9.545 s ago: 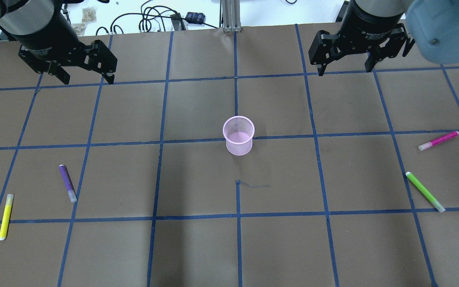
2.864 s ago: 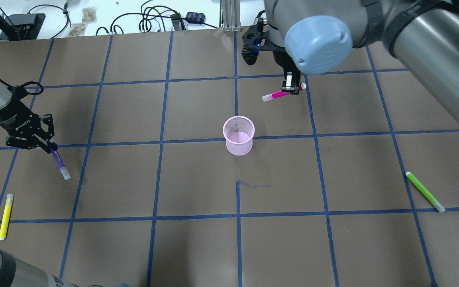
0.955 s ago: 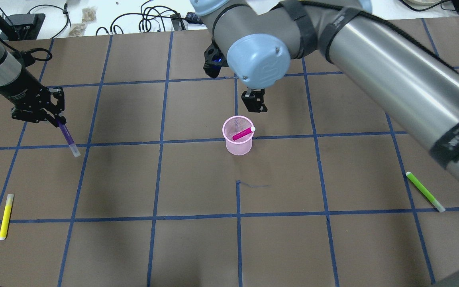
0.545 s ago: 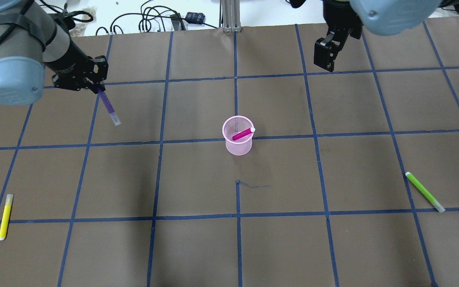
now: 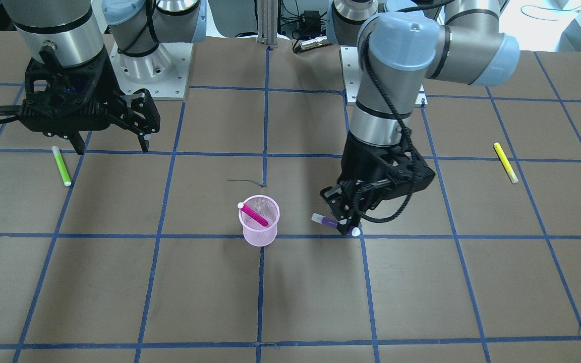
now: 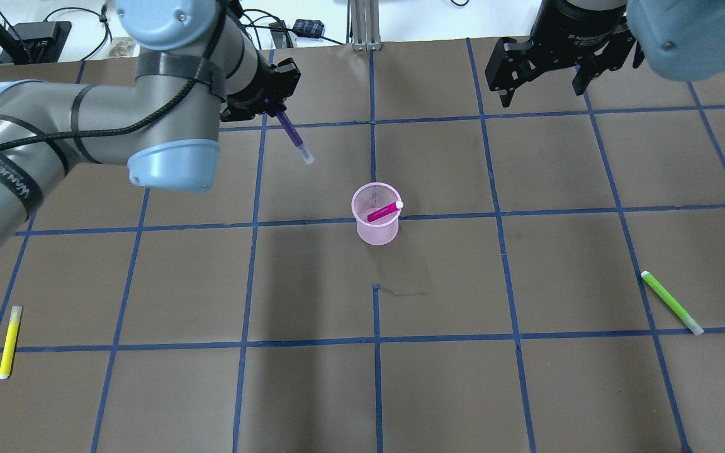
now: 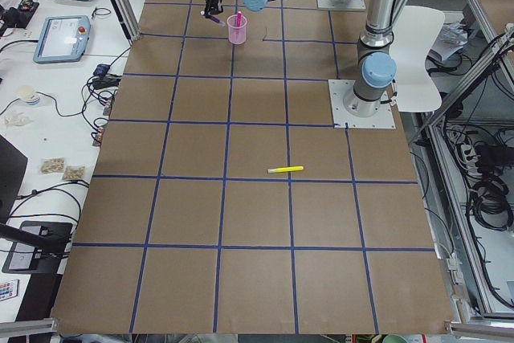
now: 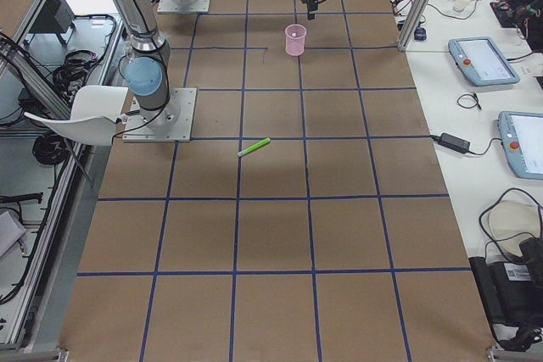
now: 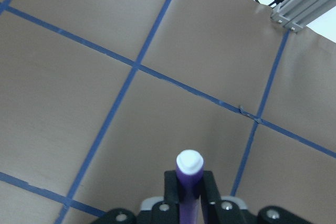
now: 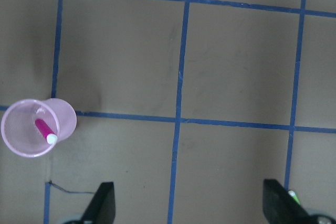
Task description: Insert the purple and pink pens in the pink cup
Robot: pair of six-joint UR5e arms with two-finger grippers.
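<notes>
At the far left of your overhead view, a yellow pen [image 6: 9, 341] lies flat on the table [image 6: 438, 377], well apart from everything else. Next you'll find the left tool [image 6: 272, 106] clenched on the purple pen [image 6: 293, 135], which it holds clear of the table. The pen slants down, with its pale capped end aimed toward the pink cup [image 6: 377, 229] but well short of it. The cup stands upright near the table's middle. The pink pen [image 6: 384, 211] leans inside it, white tip against the rim. Further right, you'll see the right tool [image 6: 544, 94] with its fingers spread and nothing between them, well apart from the cup. A green pen [image 6: 671, 302] lies at the far right.
</notes>
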